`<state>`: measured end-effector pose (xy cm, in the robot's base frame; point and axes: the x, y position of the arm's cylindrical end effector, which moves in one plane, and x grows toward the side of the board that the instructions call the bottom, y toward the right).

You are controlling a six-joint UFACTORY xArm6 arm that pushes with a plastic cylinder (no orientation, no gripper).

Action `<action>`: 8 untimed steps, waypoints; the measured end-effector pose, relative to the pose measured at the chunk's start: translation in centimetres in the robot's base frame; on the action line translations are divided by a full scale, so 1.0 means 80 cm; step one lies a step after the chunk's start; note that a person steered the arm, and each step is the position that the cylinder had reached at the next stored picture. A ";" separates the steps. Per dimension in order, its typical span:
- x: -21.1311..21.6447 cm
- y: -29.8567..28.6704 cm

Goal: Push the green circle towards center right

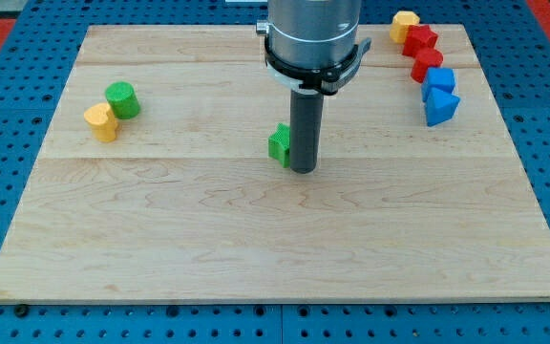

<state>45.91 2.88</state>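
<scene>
The green circle (121, 99) is a short green cylinder at the view's left, upper part of the wooden board (160, 239). A yellow block (102, 122) touches it at its lower left. My tip (302, 170) rests on the board near the centre, far to the right of the green circle. A second green block (279, 144), shape unclear, sits right against the rod's left side, partly hidden by it.
At the view's top right a cluster stands near the board's edge: a yellow block (405, 24), two red blocks (420, 41) (428, 65), a blue block (440, 80) and a blue triangular block (441, 107). Blue pegboard surrounds the board.
</scene>
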 end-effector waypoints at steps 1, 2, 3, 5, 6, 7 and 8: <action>0.000 0.007; 0.000 0.012; 0.014 0.013; 0.091 -0.200; 0.084 -0.391; 0.077 -0.416; 0.045 -0.416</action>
<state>49.50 -30.44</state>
